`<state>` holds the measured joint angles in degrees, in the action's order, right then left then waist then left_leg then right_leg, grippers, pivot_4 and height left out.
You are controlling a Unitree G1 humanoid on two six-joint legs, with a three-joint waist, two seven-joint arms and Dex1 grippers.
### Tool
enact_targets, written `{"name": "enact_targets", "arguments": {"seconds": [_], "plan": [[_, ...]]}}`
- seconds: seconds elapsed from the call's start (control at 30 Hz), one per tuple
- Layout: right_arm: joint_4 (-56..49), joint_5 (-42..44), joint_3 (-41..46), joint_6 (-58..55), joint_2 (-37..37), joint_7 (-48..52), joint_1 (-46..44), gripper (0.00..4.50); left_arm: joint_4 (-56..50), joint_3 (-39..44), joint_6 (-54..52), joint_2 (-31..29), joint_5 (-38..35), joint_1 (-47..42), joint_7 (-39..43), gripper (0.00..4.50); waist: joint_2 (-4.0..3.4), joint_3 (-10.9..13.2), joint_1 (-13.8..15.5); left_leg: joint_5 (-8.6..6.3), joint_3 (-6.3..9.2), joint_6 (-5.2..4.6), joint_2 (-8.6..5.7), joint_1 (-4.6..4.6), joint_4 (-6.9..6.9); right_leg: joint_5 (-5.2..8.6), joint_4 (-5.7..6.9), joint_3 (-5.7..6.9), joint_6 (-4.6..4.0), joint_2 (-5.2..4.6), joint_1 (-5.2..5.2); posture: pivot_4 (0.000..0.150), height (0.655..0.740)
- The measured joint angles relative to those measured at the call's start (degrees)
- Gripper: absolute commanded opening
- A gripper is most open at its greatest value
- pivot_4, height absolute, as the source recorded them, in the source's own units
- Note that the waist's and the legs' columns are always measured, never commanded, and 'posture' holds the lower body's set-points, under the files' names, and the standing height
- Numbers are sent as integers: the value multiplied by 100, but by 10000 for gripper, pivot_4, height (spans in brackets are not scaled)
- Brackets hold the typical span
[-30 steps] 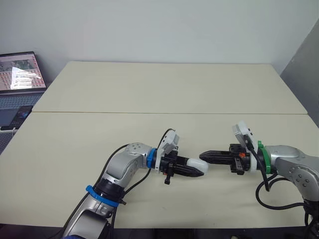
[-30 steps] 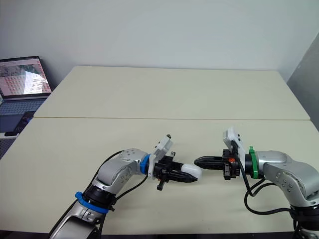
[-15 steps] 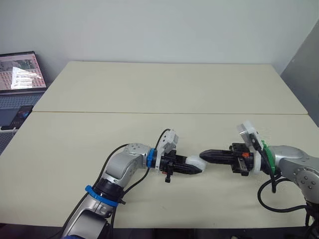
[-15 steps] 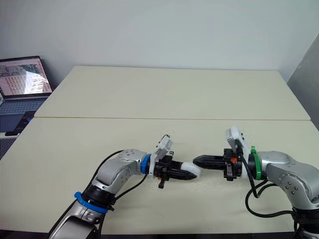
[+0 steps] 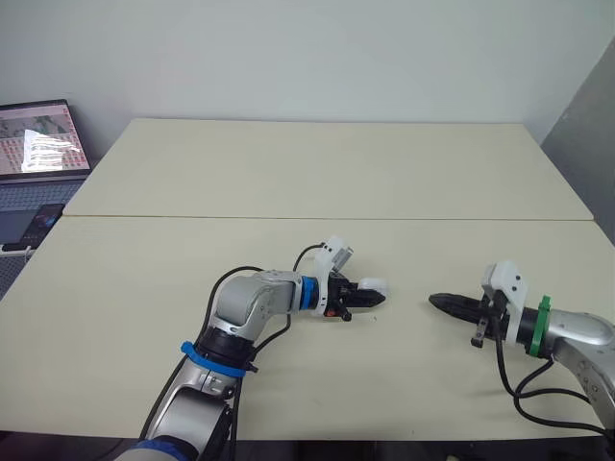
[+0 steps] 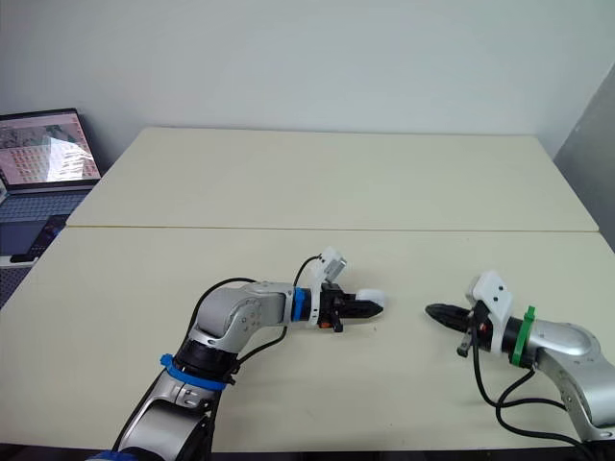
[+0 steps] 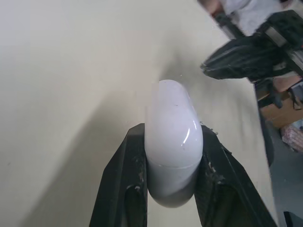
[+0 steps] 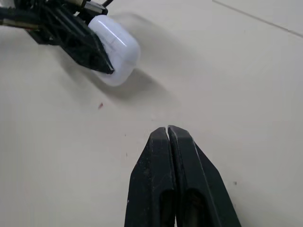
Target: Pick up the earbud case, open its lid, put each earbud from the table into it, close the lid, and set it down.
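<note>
The left gripper (image 6: pixel 363 306) is grasping the closed earbud case (image 7: pixel 173 142); the right gripper (image 8: pixel 168 130), clenched empty, is pointing toward it from three o'clock, apart.

No legible text, labels, brands or numbers found. The laptop screen (image 5: pixel 38 139) shows content too small to read.
</note>
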<state>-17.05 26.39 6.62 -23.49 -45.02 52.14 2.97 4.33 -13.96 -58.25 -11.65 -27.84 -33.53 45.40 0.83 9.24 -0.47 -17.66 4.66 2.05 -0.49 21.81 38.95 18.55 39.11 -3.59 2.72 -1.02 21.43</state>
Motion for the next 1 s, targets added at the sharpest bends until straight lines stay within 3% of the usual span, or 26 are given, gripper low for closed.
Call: {"name": "enact_targets", "arguments": {"seconds": [0.07, 0.4, 0.47, 0.7, 0.87, 1.0], "plan": [[-18, -41, 14, 115, 10, 30, 45, 8435, 40, -61, -10, 26, 10, -55, -2, 8219, 0, 0, 5, 1, 6, 2, 0, 2, 0, 0, -1, -1, 0, 0, -1, 1500, 7400], [-107, -16, 406, 443, 139, 51, 507, 44804, 26, -206, 83, -99, 84, -164, 20, 40834, 0, 0, 22, 1, 5, 3, -1, 1, 0, 0, -3, -9, 0, -1, -3, 1500, 7400], [-132, 0, 464, 447, 195, 24, 541, 45000, 24, -205, 135, -100, 125, -163, -5, 44455, 0, 0, 22, 1, 5, 3, -1, 2, 0, 0, -3, -9, 0, -1, -3, 1500, 7400], [-218, 34, 623, 446, 279, 4, 669, 45000, -603, -97, 558, -499, 250, 236, -158, 44455, -1, -1, 21, 2, 7, 3, 2, 1, -1, 0, -3, -17, 0, -2, -4, 1500, 7400], [-337, 177, 640, 447, 320, 8, 715, 45000, -1027, 163, 1807, -720, 542, 658, -215, 44455, -2, -1, 29, 11, 5, 20, 1, 1, -1, 0, -6, -19, 0, -4, -4, 1500, 7400], [-346, 151, 674, 603, 334, 44, 935, 45000, -1484, 348, 2634, -1165, 561, 1489, 166, 44455, -4, -2, 22, 10, 3, 18, 4, -2, -9, 0, -7, -21, 0, -3, -3, 1500, 7400]]}}
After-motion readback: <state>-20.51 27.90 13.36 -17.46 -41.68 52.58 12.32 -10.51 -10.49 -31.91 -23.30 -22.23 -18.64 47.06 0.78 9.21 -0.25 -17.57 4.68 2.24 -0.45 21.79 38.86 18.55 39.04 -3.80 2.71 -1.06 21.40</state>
